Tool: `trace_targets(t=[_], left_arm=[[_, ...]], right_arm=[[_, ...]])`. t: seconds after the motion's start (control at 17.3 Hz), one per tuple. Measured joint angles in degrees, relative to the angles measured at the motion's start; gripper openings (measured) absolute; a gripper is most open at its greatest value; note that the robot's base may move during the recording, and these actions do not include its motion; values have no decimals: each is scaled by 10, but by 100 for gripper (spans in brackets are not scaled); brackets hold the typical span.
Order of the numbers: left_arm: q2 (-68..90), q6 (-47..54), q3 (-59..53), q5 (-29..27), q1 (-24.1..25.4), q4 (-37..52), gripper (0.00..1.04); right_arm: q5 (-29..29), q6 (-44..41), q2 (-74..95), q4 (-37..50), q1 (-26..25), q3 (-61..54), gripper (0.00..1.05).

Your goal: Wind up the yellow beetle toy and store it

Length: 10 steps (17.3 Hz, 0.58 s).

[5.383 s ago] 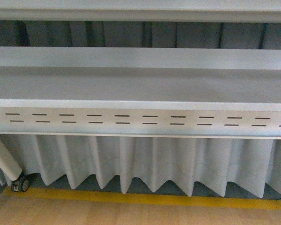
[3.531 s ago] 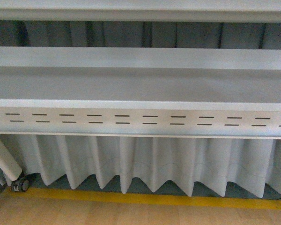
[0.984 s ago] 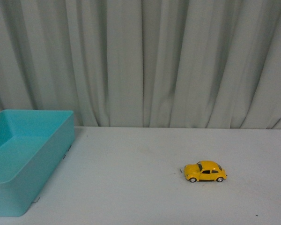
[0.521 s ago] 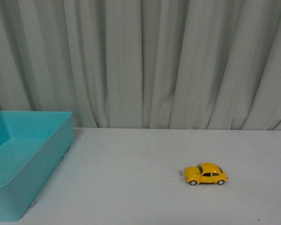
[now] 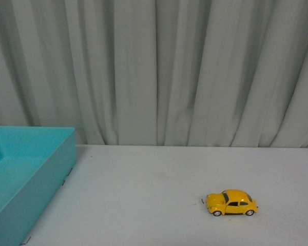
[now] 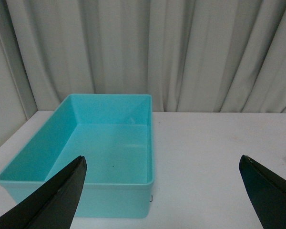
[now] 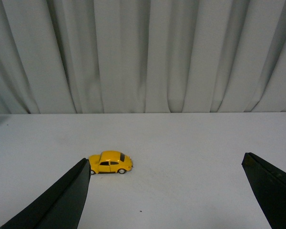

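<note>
On the counter (image 5: 143, 189): we see the yellow beetle toy (image 5: 231, 202) on its wheels at our right, well apart from the teal bin (image 5: 46, 174) at the left.
Pincers: our left pincer (image 6: 162, 160) and right pincer (image 7: 165, 159) both gape wide and hold nothing.
Risk: we judge the toy may roll if one finger touches first, and its glossy roof may slip.
Room: bare counter lies all round the toy, and the curtain (image 5: 154, 72) closes the far edge.

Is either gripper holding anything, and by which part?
Nothing is held. Left gripper and right gripper are open; the yellow beetle toy sits free on the table.
</note>
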Motion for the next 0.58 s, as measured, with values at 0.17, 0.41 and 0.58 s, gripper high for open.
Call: trace_targets(t=[0.17, 0.41, 0.58], left_arm=[[0, 0, 0, 0, 0, 0, 98], [0, 0, 0, 0, 0, 0, 98], [0, 0, 0, 0, 0, 0, 98]], right_arm=[[0, 0, 0, 0, 0, 0, 98], [0, 0, 0, 0, 0, 0, 98], [0, 0, 0, 0, 0, 0, 98]])
